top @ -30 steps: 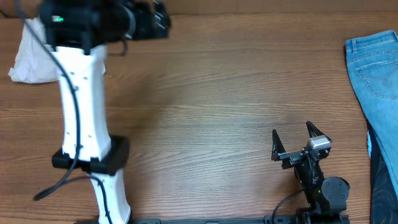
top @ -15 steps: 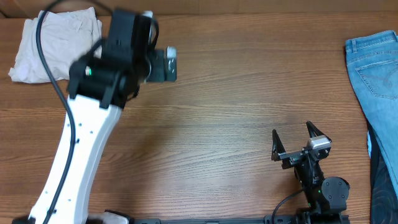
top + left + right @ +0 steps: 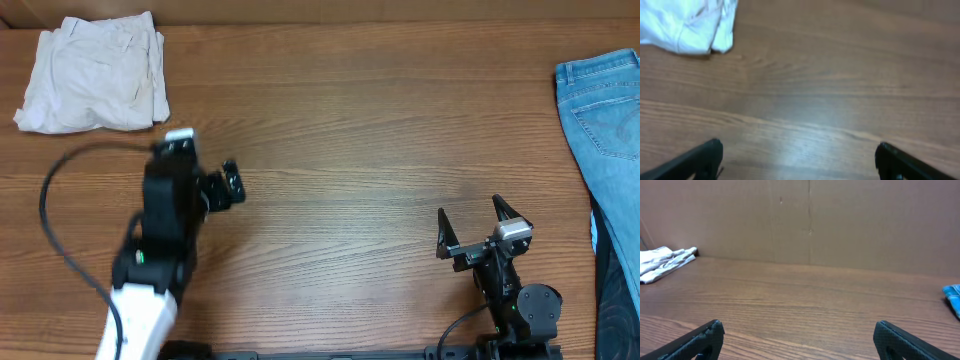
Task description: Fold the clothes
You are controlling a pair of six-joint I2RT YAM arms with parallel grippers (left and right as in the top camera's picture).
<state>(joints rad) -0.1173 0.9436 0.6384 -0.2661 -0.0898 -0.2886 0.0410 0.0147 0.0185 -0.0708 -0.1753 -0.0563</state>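
The light beige shorts (image 3: 92, 75) lie folded in a compact stack at the table's far left corner. They also show at the top left of the left wrist view (image 3: 685, 25) and far off at the left of the right wrist view (image 3: 665, 260). My left gripper (image 3: 236, 185) is open and empty over bare wood, well in front of and to the right of the shorts; its fingers show wide apart in the left wrist view (image 3: 797, 160). My right gripper (image 3: 469, 208) is open and empty near the front right, also seen in its own view (image 3: 797, 340).
A pair of blue jeans (image 3: 605, 110) lies at the far right edge, with a dark cloth (image 3: 615, 290) below it. A blue corner shows in the right wrist view (image 3: 952, 295). A brown cardboard wall (image 3: 810, 220) stands behind the table.
My left arm has drawn back from the far left corner toward the front, uncovering the folded shorts. The right arm has not moved.
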